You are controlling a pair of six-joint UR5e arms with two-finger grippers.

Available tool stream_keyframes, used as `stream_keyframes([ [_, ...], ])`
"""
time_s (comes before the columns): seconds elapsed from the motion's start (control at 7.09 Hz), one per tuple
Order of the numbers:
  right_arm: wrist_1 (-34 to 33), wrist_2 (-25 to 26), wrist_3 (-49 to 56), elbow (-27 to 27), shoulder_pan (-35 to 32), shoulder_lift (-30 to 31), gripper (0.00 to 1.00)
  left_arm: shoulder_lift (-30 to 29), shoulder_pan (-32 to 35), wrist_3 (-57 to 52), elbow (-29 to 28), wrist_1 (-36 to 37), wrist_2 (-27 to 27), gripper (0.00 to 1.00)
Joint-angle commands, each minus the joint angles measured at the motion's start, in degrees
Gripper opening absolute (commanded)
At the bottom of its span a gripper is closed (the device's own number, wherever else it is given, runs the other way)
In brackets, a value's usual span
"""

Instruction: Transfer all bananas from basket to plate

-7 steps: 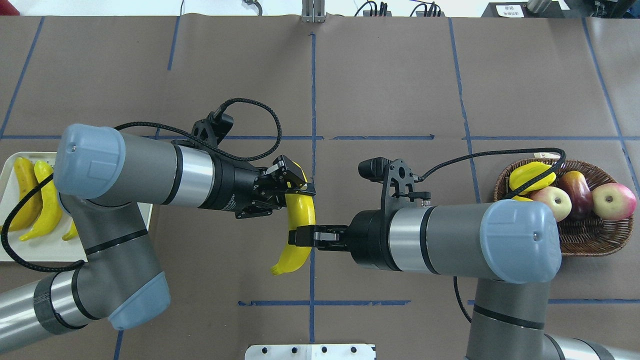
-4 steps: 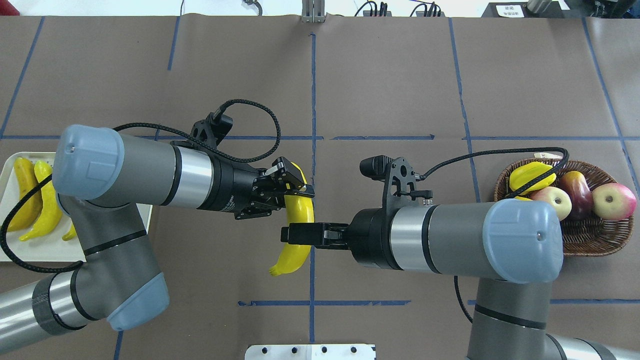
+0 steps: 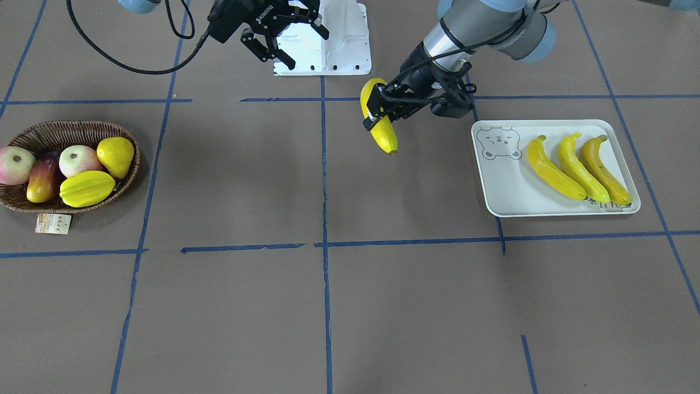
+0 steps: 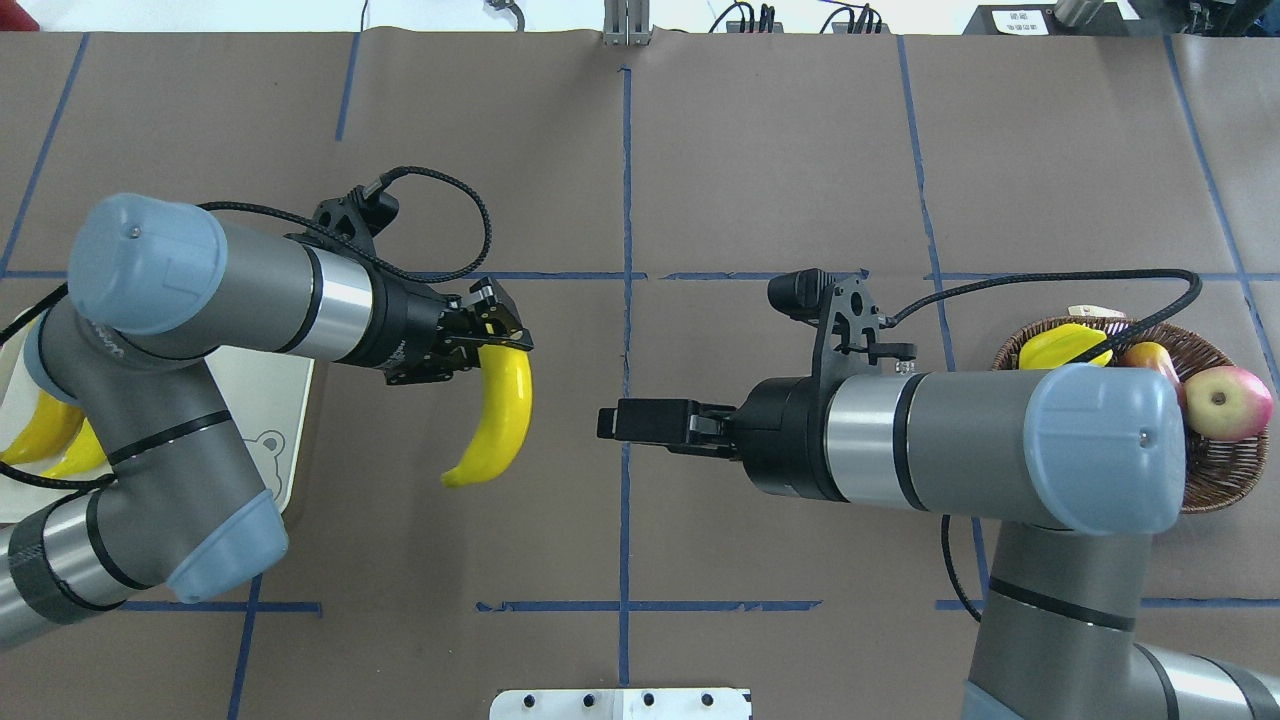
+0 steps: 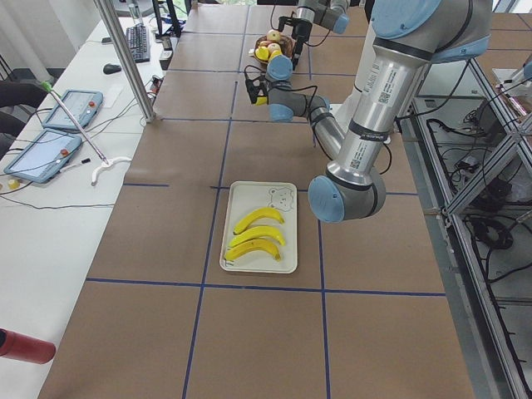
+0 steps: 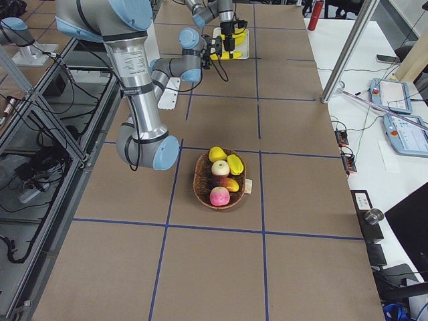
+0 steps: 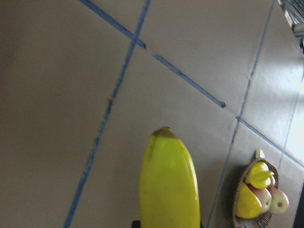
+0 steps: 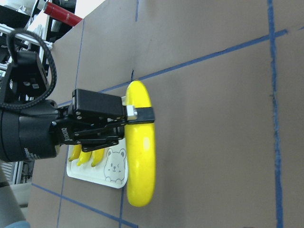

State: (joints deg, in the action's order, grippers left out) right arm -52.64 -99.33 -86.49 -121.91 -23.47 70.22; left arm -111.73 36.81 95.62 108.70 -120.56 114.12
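My left gripper (image 4: 492, 338) is shut on the top end of a yellow banana (image 4: 497, 420) and holds it above the table, left of centre. The same banana shows in the front view (image 3: 381, 125), the left wrist view (image 7: 168, 185) and the right wrist view (image 8: 141, 156). My right gripper (image 4: 606, 420) is open and empty, a short way right of the banana. The plate (image 3: 506, 183) holds three bananas (image 3: 571, 167) side by side. The basket (image 3: 41, 131) holds no banana.
The basket holds a starfruit (image 3: 86, 187), a pear (image 3: 116, 154), two apples (image 3: 76, 158) and a mango (image 3: 39, 183); its paper tag (image 3: 53, 223) lies behind it. A white mount plate (image 3: 339, 49) sits at the robot's table edge.
My right gripper has come off the banana and drawn back to the right. My left arm has carried the banana to the left, toward the plate side.
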Motion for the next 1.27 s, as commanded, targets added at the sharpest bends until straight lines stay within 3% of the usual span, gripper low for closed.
stream_keyframes([
  [0.0, -2.4, -3.0, 0.8, -1.6, -7.4, 5.4, 1.00, 7.9, 4.1, -12.3, 1.3, 9.6, 0.0, 0.00],
  [0.14, -7.6, -11.2, 3.9, -1.7, -15.5, 7.0, 1.00, 11.7, 4.9, -12.8, 0.7, 9.7, 0.0, 0.00],
  [0.28, -13.1, -18.3, 14.1, -1.6, -23.0, 9.6, 1.00, 14.3, 4.9, -12.8, 0.2, 9.7, -0.2, 0.00],
  [0.42, -17.6, -21.7, 24.4, -1.0, -27.8, 13.0, 1.00, 17.0, 4.8, -12.7, -0.1, 9.8, -0.3, 0.00],
  [0.71, -29.2, -23.4, 44.1, 2.1, -35.5, 14.2, 1.00, 18.4, 4.8, -12.7, -0.8, 11.6, -0.4, 0.00],
  [0.85, -31.6, -24.3, 53.2, 4.2, -39.9, 14.8, 1.00, 18.3, 4.7, -12.7, -2.1, 11.8, -0.6, 0.00],
  [1.13, -31.8, -34.5, 68.9, 12.6, -50.2, 16.0, 1.00, 17.3, 4.7, -12.7, -4.9, 11.8, -0.6, 0.00],
])
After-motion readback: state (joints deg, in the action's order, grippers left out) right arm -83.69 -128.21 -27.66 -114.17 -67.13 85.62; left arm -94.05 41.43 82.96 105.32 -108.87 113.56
